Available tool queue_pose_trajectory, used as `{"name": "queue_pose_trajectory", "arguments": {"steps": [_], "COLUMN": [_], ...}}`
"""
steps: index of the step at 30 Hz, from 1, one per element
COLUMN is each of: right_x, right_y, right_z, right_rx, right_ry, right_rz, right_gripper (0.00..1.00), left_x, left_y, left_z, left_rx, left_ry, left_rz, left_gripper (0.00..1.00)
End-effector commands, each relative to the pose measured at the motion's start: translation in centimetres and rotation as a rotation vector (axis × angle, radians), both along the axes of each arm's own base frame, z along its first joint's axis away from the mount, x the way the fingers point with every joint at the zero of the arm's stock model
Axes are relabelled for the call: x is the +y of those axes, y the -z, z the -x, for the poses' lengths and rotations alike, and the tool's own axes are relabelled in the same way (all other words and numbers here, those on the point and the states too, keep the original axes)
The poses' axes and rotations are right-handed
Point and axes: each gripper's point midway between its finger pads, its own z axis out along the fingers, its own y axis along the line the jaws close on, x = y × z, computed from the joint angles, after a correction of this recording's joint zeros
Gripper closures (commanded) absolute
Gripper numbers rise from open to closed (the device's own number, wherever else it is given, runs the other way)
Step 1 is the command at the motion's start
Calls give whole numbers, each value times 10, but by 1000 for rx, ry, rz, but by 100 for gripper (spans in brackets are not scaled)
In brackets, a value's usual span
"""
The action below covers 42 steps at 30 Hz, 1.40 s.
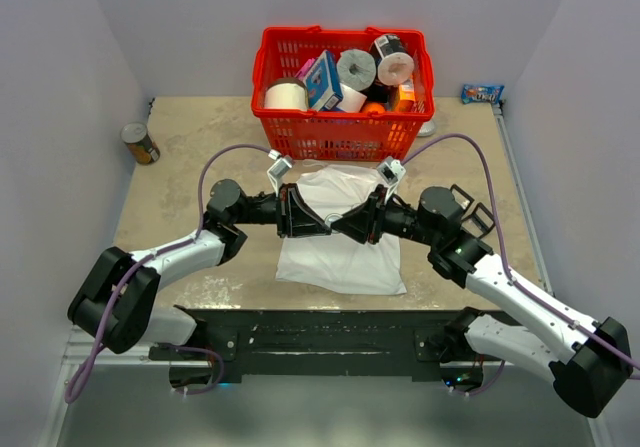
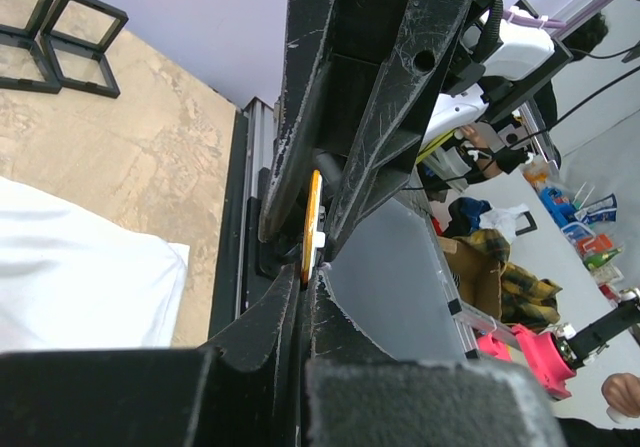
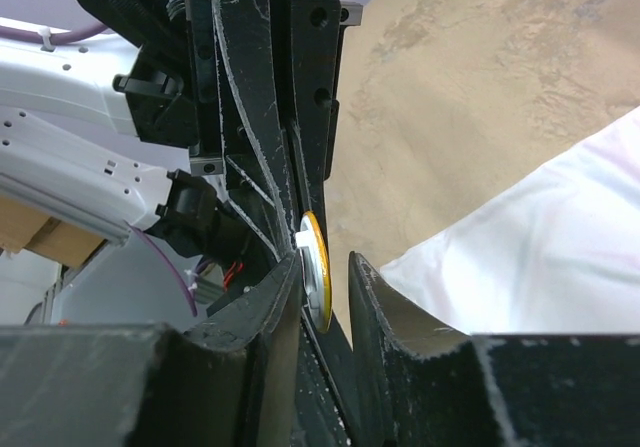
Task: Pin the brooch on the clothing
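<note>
The white T-shirt [image 1: 345,262] lies flat on the table between the arms; it also shows in the left wrist view [image 2: 80,267] and the right wrist view [image 3: 560,237]. Both grippers meet tip to tip just above its upper half. The brooch [image 2: 312,222] is a small orange-gold disc seen edge-on. My left gripper [image 1: 325,223] [image 2: 308,282] is shut on its edge. My right gripper [image 1: 347,225] [image 3: 325,263] is open around the brooch [image 3: 318,267], which rests against one finger with a gap to the other. The brooch is partly hidden in the top view.
A red basket [image 1: 300,132] with paper rolls and boxes stands behind the shirt. A can [image 1: 140,144] sits at the far left and a snack packet [image 1: 481,94] at the far right. Black frames [image 2: 60,27] lie on the table.
</note>
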Motion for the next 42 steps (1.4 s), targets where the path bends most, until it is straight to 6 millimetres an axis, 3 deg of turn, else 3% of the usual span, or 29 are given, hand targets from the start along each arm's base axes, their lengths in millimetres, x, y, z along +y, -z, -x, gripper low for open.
{"name": "queue_pose_trajectory", "arguments": {"steps": [1,11,15,25,33,38,41,42], "right_x": [0,1,3,7,7,9,10,10], "right_y": [-10,0,11,40,57,62,55,50], "right_z": [-1,-2,-6,-23,-25,-16,-11,-8], "right_rx": [-32,-7,20,101,117,116,96,86], "right_ry": [4,1,3,41,33,-25,-54,-63], "right_rz": [-28,16,46,144,194,205,188,176], "right_gripper": [75,94,96,100,99,97,91,84], "left_x": [3,2,2,-5,-10,-11,-11,-10], "left_y": [-8,-9,-1,-8,-4,-1,11,15], "left_z": [1,-3,-9,-13,-17,-20,-25,-27], "left_rx": [-60,-87,-118,-196,-185,-169,-133,-123], "left_ry": [-11,-18,-30,-5,1,-1,-11,-21], "left_rz": [25,2,-71,-124,-143,-153,-181,-193], "left_gripper": [100,100,100,100,100,100,100,100]}}
